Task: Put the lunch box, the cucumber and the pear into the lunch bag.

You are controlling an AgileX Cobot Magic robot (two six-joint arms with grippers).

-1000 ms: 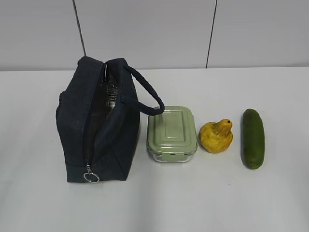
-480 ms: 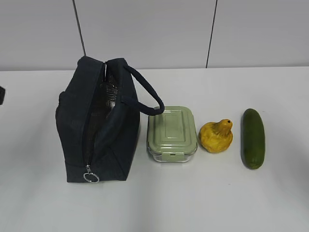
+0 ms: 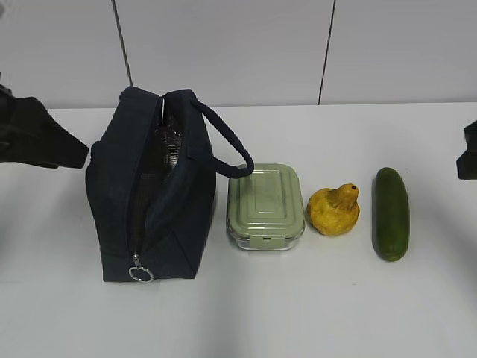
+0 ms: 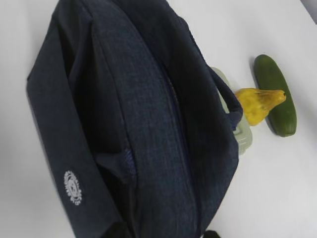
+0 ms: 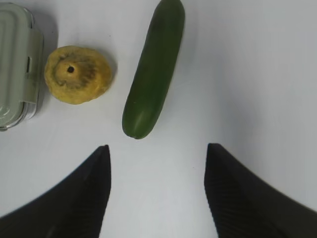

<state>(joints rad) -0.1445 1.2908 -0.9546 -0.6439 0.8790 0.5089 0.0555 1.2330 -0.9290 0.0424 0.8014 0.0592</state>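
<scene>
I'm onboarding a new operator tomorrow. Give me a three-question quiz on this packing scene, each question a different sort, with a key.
1. True or false: the pale green ridged-lid lunch box is already inside the dark navy fabric lunch bag.
2. Which item lies farthest from the bag? A) wrinkled yellow pear B) smooth dark green cucumber C) lunch box
3. Fill in: the right gripper hangs with its jaws ____ over the white table.

Key: 1 false, it sits on the table beside the bag. 2 B. 3 open, with nothing between them.
</scene>
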